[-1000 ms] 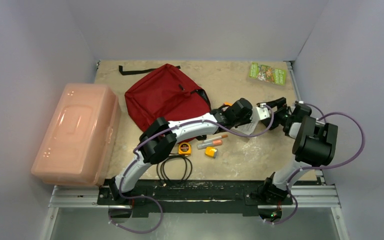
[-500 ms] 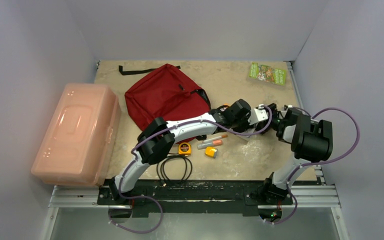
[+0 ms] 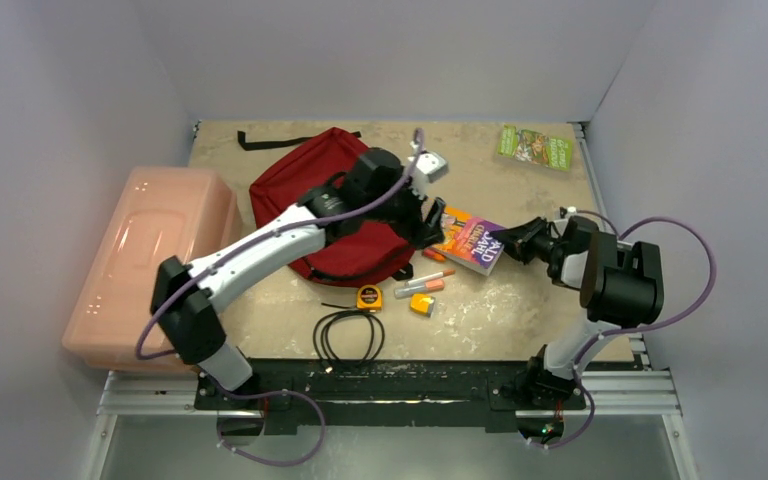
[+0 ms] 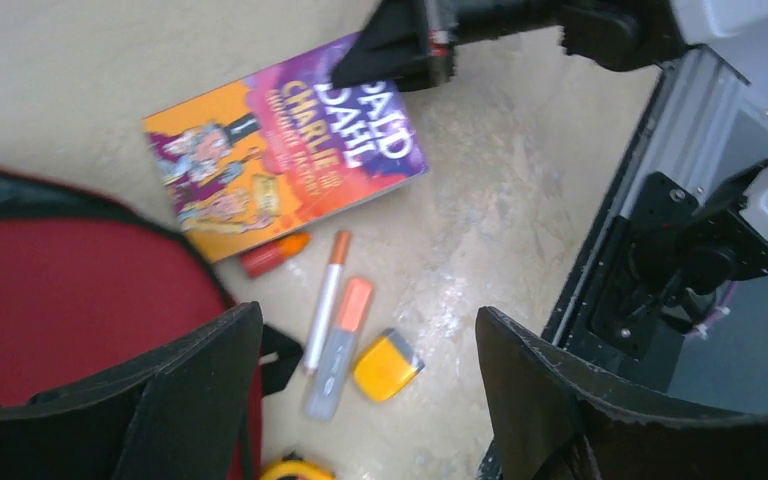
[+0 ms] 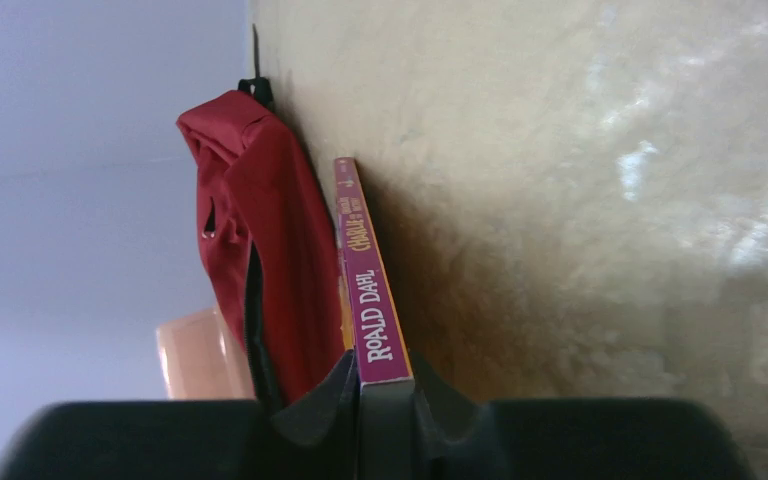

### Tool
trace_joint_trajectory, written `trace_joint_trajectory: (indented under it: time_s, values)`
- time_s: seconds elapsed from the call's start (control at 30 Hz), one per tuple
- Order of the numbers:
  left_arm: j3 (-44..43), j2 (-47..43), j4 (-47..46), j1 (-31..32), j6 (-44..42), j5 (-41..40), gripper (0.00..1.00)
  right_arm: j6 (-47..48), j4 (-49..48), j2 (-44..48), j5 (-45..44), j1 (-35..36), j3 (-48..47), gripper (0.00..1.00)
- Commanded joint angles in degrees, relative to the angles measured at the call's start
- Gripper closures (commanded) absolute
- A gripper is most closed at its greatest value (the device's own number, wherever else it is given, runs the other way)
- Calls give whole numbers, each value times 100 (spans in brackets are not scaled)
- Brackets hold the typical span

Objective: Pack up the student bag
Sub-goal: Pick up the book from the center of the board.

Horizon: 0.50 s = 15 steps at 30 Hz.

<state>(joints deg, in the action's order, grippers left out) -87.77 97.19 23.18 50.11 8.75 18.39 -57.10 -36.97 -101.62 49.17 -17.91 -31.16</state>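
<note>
Right gripper (image 5: 385,385) is pinched on the end of the purple-and-orange Roald Dahl paperback (image 5: 371,300), which lies just right of the dark red fabric backpack (image 3: 330,195). Left gripper (image 4: 365,395) hangs wide open and empty over the bag's right edge. Honestly, nothing looks packed yet. The orange-capped markers (image 4: 338,330), yellow tape measure (image 3: 368,297) and black cable loop (image 3: 350,335) all sit in front of the bag, and I can't tell if it's unzipped.

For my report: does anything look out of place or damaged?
Nothing looks damaged or spilled. Only the green packet lies alone at the far right corner of the table, well away from the student bag.
</note>
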Motion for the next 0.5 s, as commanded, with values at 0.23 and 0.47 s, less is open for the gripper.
trace_joint_trajectory:
  time_s: [0.23, 0.47]
  values:
    - [905, -362, 1310, -328, -632, -2584, 21, 2615, 4852, 3354, -3684, 910, -1915, 100]
    - [626, 421, 1543, 162, -522, -3456, 13, 3172, 6550, 4181, -6465, 2211, -3339, 100]
